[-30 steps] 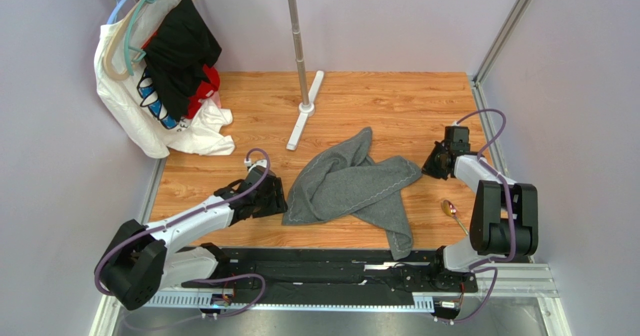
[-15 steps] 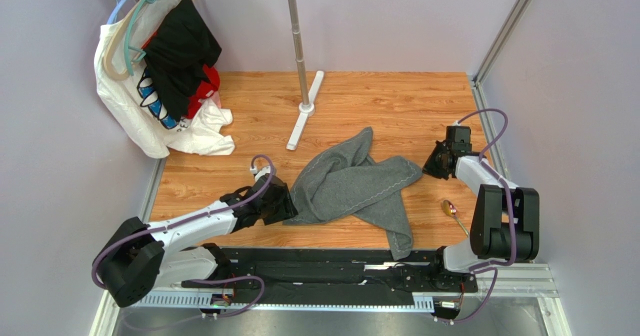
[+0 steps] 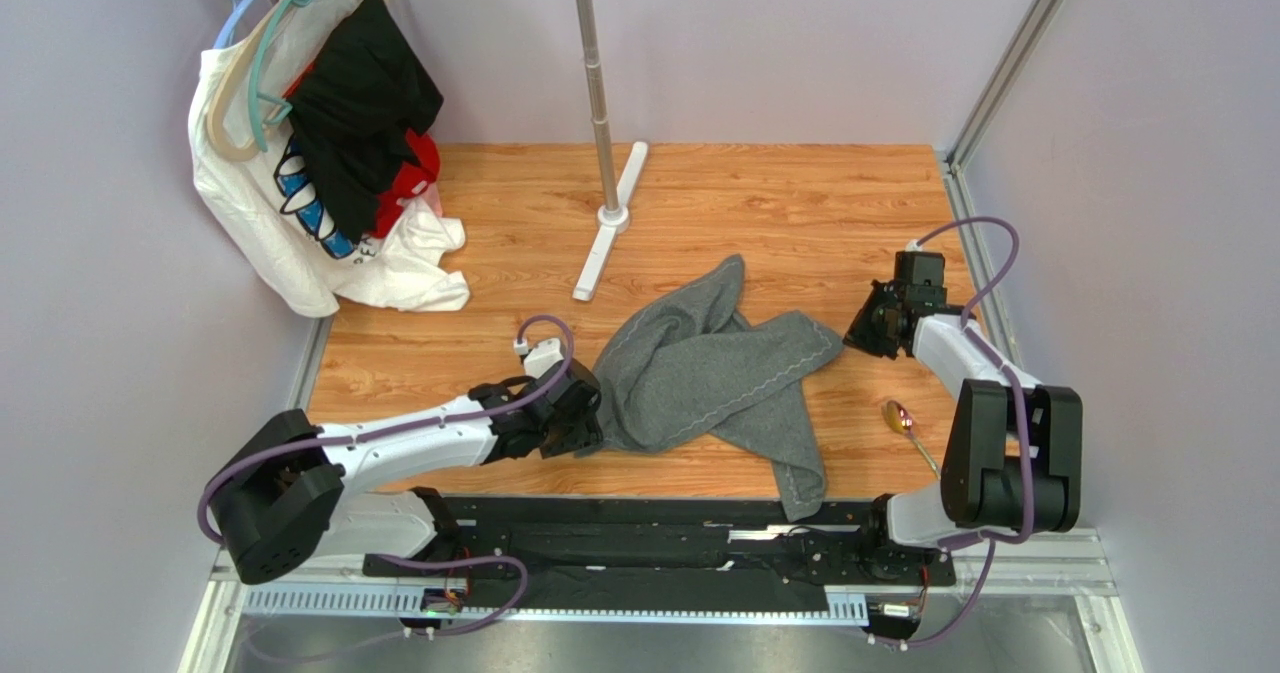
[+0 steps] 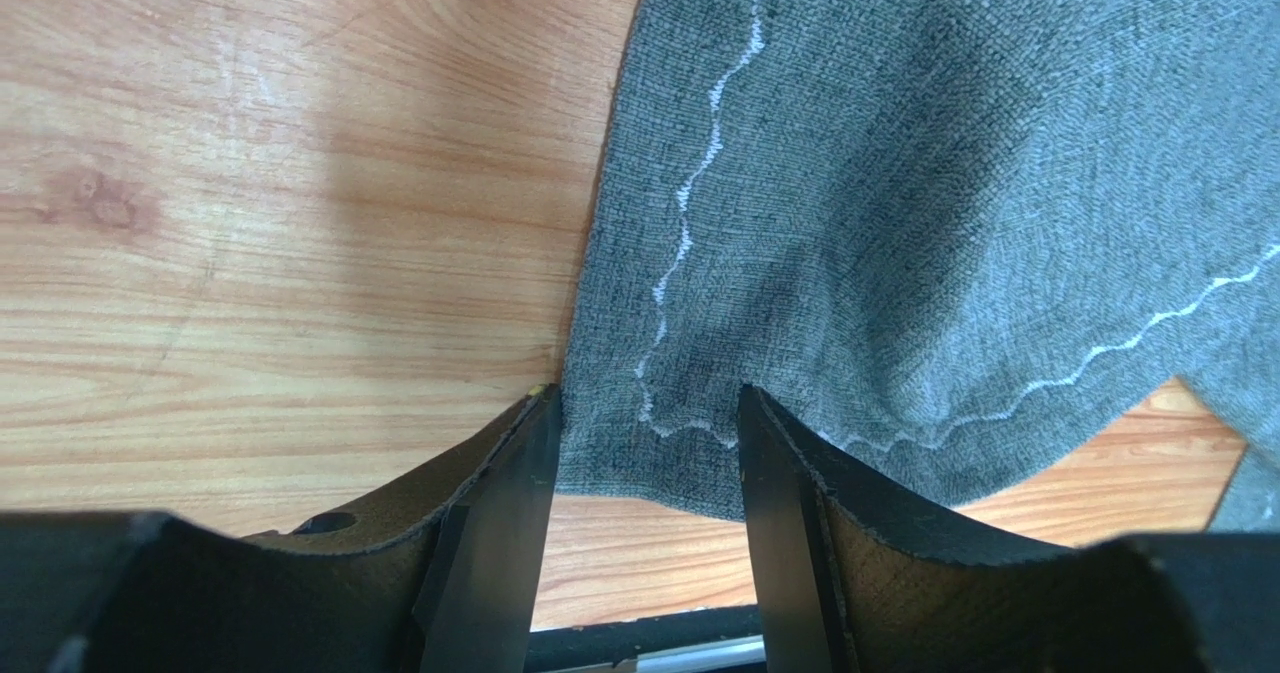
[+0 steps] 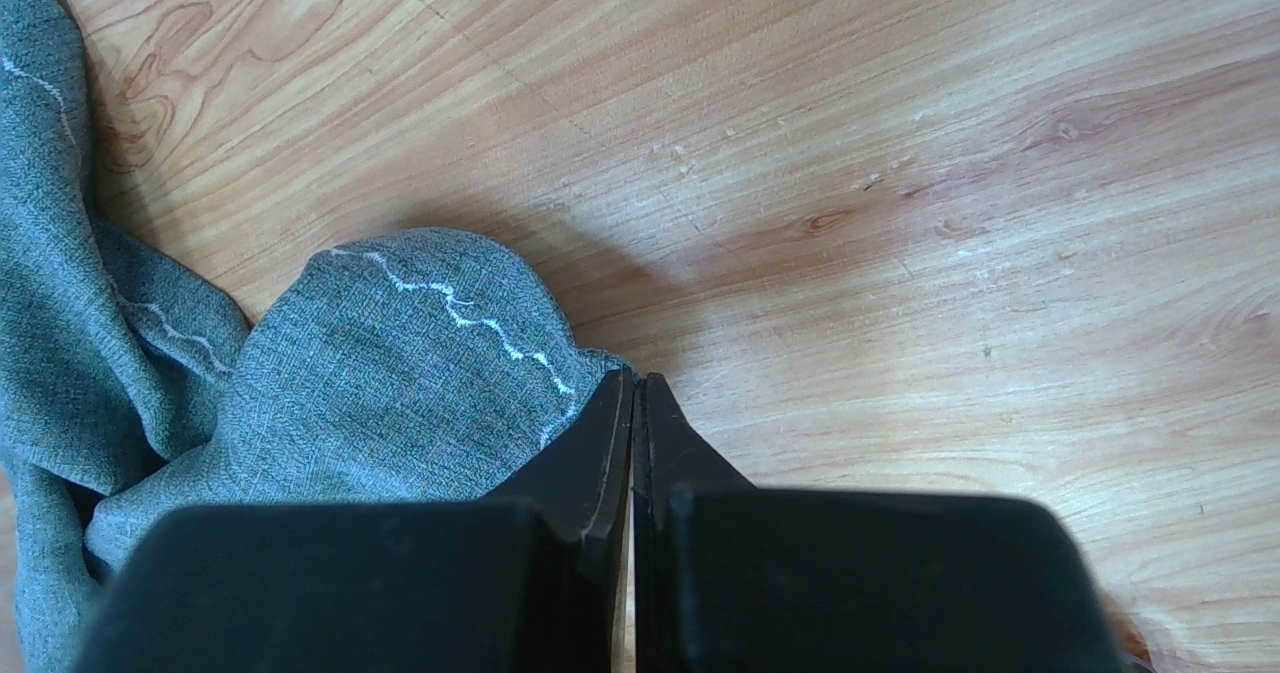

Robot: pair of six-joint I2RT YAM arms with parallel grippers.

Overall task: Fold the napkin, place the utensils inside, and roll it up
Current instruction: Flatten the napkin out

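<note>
Jaws of left gripper (image 4: 643,415) parted astride the napkin (image 4: 932,178) corner; those of right gripper (image 5: 633,400) pressed together at its edge.

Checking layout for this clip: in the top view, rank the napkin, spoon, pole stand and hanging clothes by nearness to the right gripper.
From the right gripper:
1. napkin, its corner at the fingertips, to the left
2. spoon, just nearer the arm bases
3. pole stand, towards the table's middle
4. hanging clothes, far left corner
</note>
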